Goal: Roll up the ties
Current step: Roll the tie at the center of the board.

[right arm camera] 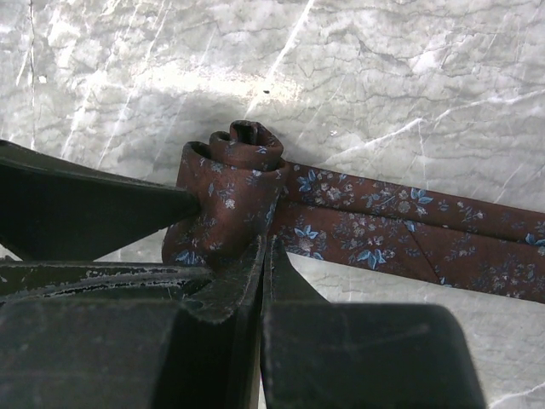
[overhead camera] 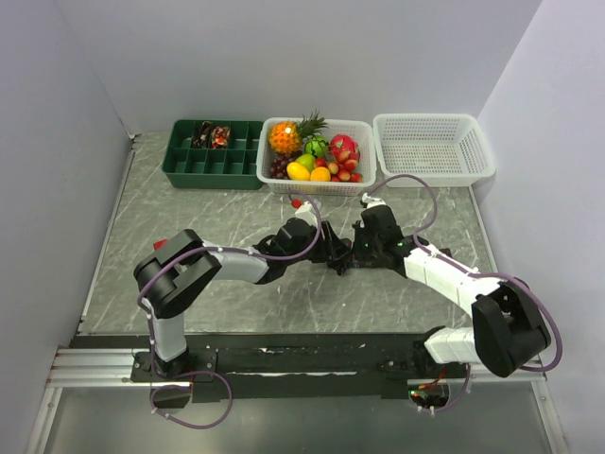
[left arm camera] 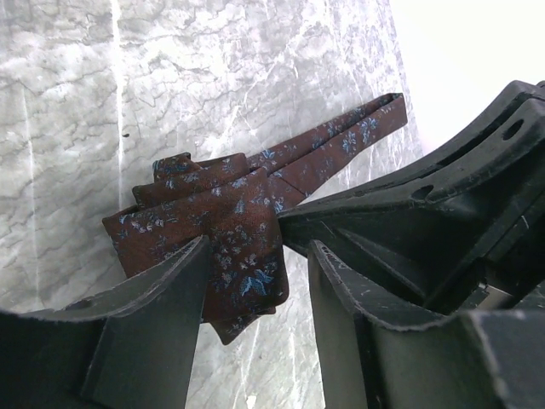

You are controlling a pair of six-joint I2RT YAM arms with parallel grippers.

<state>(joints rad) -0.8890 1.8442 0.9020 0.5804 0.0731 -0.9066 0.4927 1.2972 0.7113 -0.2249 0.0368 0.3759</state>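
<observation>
We find the tie (left arm camera: 230,200) at the middle of the bench (overhead camera: 189,236), where our two hands meet tip to tip. It is dark reddish brown with small blue flowers. One end is wound into a small tight coil (right arm camera: 243,143). The rest runs flat along the bench away from the coil.

Our right hand (right arm camera: 263,249) has its fingers pressed together on the fabric right at the foot of the coil, pinching the tie. Our left hand (left arm camera: 257,251) is spread, and the bundled end lies in the gap. The fabric touches one finger (left arm camera: 162,311), while a sliver of bench shows beside the other. In the right wrist view, a black finger of the left hand rests against the side of the coil.

Along the far edge of the bench stands a green tray (overhead camera: 213,180) with many compartments. Two dark rolls (overhead camera: 210,137) sit in neighbouring compartments of its back row. Just beside the tray is a fruit basket (overhead camera: 284,184), and next to that stands a white basket (overhead camera: 433,151).
</observation>
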